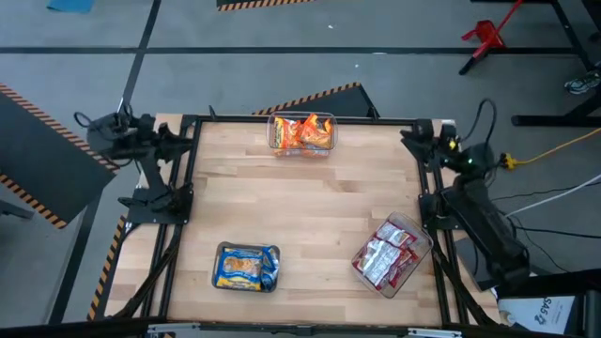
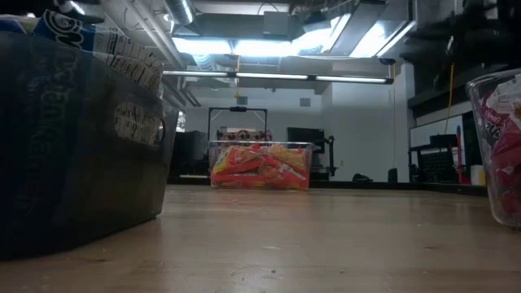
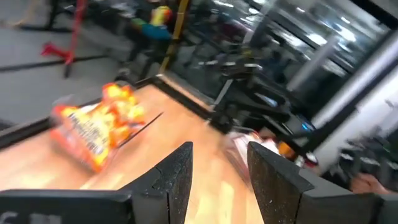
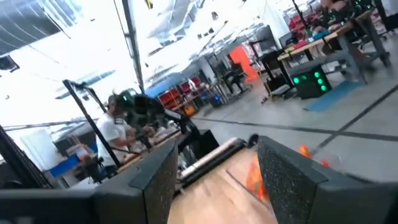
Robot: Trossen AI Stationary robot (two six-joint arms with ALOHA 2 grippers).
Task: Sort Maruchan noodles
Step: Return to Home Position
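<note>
Three heaps of noodle packs lie sorted: orange packs (image 1: 302, 132) in a clear tub (image 1: 271, 141) at the worktop's (image 1: 310, 207) far edge, blue packs (image 1: 246, 268) in a tray (image 1: 220, 266) near left, red-and-white packs (image 1: 383, 255) in another tub (image 1: 414, 230) near right. The left fingers (image 3: 177, 180) and right fingers (image 4: 158, 180) stand apart, empty. To home cleanly, each arm should fold back along its own side. The right-hand tub sits closest to the right arm (image 1: 474, 211).

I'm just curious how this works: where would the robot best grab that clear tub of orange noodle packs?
Probably by its rim, from straight above: the tub stands upright and open-topped, so the jaws could straddle one long wall. Orange packs fill it, so pinch shallowly. The left arm and right arm are still moving beside the table.
</note>
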